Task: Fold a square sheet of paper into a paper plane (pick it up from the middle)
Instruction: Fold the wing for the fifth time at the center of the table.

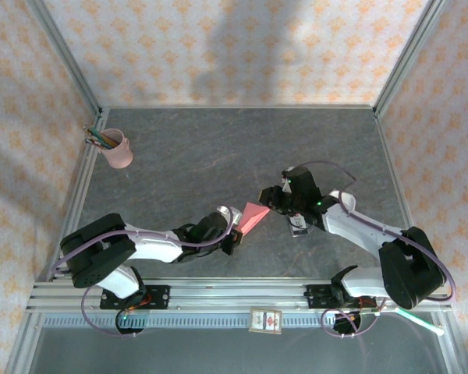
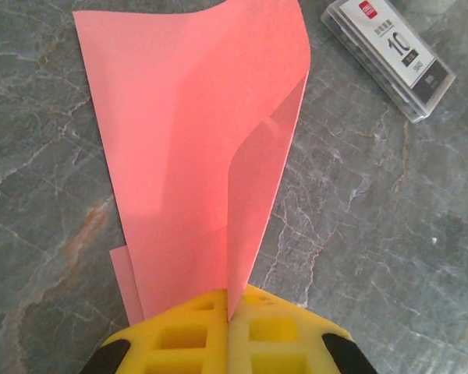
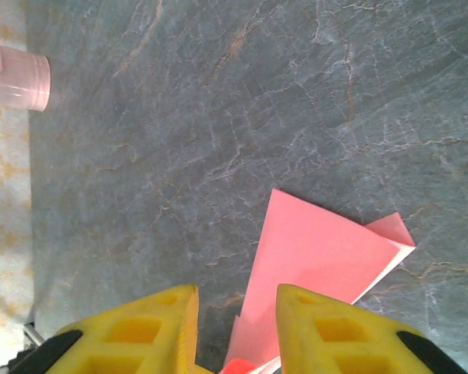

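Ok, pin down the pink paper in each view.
Top external: pink paper just below picture centre.
Left wrist: paper at centre, rising from the left hand pinching it.
Right wrist: paper lower right, beyond the open right hand.
Shared landmark: pink pencil cup, upper left in top external and right wrist.

Thin, matt square sheet of paper (image 2: 187, 132); smooth, grey-veined stone-look worktop (image 2: 374, 249); glossy clear plastic box (image 2: 390, 54).

I have the left arm (image 1: 148, 248) and right arm (image 1: 359, 226) angled inward, wrists near each other. Left gripper (image 2: 232, 315): yellow fingers pressed together, pinching the folded sheet (image 2: 195, 140). Right gripper (image 3: 235, 300): fingers parted.
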`<act>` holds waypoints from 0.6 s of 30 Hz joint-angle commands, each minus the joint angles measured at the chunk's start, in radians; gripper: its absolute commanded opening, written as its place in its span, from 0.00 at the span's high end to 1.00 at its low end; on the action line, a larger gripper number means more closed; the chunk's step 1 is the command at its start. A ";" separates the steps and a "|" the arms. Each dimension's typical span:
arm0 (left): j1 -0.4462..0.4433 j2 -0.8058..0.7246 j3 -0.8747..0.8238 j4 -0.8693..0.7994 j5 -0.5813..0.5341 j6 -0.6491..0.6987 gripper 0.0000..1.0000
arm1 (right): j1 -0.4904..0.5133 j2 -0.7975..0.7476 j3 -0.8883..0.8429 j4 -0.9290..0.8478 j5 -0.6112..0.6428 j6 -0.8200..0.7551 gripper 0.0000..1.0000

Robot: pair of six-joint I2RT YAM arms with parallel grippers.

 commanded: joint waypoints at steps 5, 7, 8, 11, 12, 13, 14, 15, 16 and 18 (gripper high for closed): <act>0.037 0.007 -0.061 0.157 0.136 -0.131 1.00 | -0.002 -0.009 0.015 -0.018 0.013 -0.101 0.66; 0.044 0.021 -0.075 0.190 0.157 -0.184 1.00 | -0.002 -0.011 0.010 -0.013 0.009 -0.111 0.65; 0.049 0.025 -0.082 0.208 0.165 -0.198 1.00 | -0.002 -0.012 0.008 -0.013 0.010 -0.116 0.65; 0.060 0.037 -0.103 0.258 0.192 -0.235 1.00 | -0.002 -0.022 0.004 -0.011 0.011 -0.136 0.62; 0.064 0.043 -0.108 0.271 0.201 -0.246 1.00 | -0.002 -0.025 0.000 -0.013 0.014 -0.145 0.60; 0.067 0.047 -0.111 0.280 0.208 -0.256 1.00 | -0.003 -0.029 -0.002 -0.012 0.015 -0.154 0.58; 0.068 0.052 -0.115 0.291 0.213 -0.263 1.00 | -0.002 -0.031 -0.006 -0.009 0.013 -0.160 0.56; 0.070 0.056 -0.117 0.299 0.218 -0.273 1.00 | -0.002 -0.035 -0.010 -0.007 0.016 -0.165 0.54; 0.071 0.062 -0.120 0.306 0.223 -0.283 1.00 | -0.002 -0.038 -0.013 -0.004 0.014 -0.171 0.53; 0.076 0.072 -0.126 0.319 0.231 -0.305 1.00 | -0.002 -0.044 -0.021 0.002 0.017 -0.177 0.52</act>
